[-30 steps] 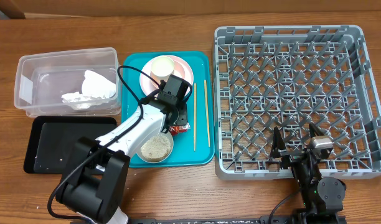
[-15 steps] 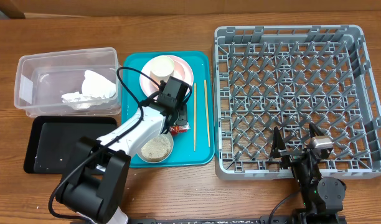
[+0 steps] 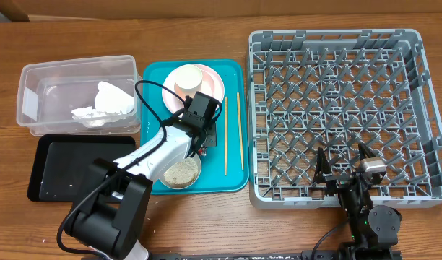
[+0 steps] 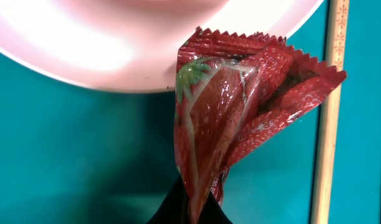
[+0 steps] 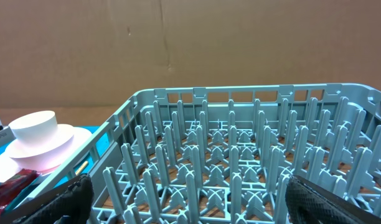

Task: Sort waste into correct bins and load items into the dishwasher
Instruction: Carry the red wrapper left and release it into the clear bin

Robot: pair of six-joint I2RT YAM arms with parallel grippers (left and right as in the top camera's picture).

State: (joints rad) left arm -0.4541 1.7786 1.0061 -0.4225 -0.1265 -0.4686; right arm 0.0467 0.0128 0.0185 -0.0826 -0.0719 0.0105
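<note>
Where the left pincer clamps, wrapper (red) sits.

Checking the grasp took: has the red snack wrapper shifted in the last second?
No. Overhead, the wrapper, pinched in the left pincer, is still beside the chopsticks.

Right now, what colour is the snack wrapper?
The snack wrapper is shiny red with a strawberry print; left wrist view.

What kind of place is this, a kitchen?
Probably a robot practice table, not a real kitchen. A grey dish rack and a teal tray with a pink plate sit on a wooden table, and the left hand pinches a red snack wrapper.
</note>
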